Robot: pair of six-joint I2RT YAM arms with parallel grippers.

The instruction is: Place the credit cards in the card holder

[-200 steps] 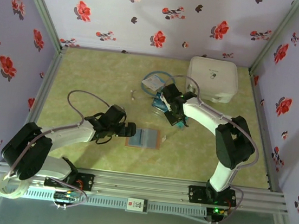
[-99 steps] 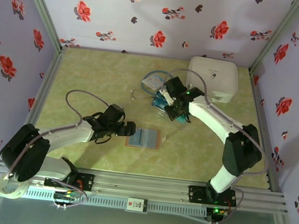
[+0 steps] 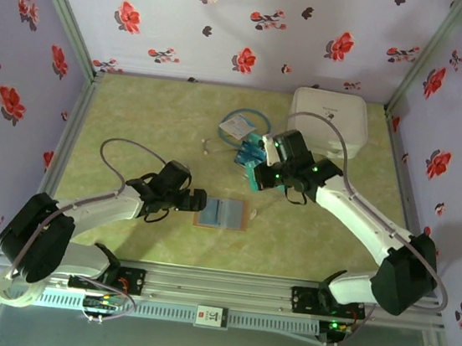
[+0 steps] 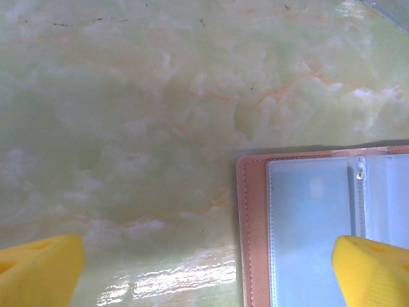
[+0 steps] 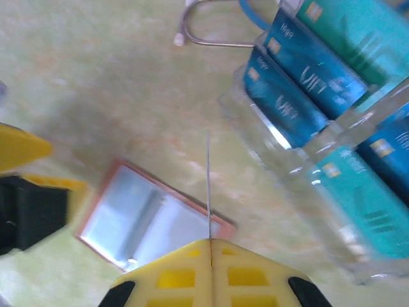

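**A:** Two claws. The open reddish-brown leather card holder (image 3: 222,213) lies flat. The left gripper (image 3: 198,200) is just left of it, spread wide and empty.

**B:** Cards?

**A:** Clear plastic rack (image 5: 287,173) beyond the holder, blue and teal credit cards (image 5: 291,105) standing in it. Right gripper (image 5: 209,246), between rack and holder, pinched tight on a single card (image 5: 208,185), seen edge-on.

**B:** Handling?

**A:** Probably thin, stiff and slick; hold a short edge. Its face is hidden.

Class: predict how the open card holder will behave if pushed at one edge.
The card holder lies open and flat, so it probably slides rather than tips. The table looks glossy, so it may skid easily. Its clear sleeves probably flex.
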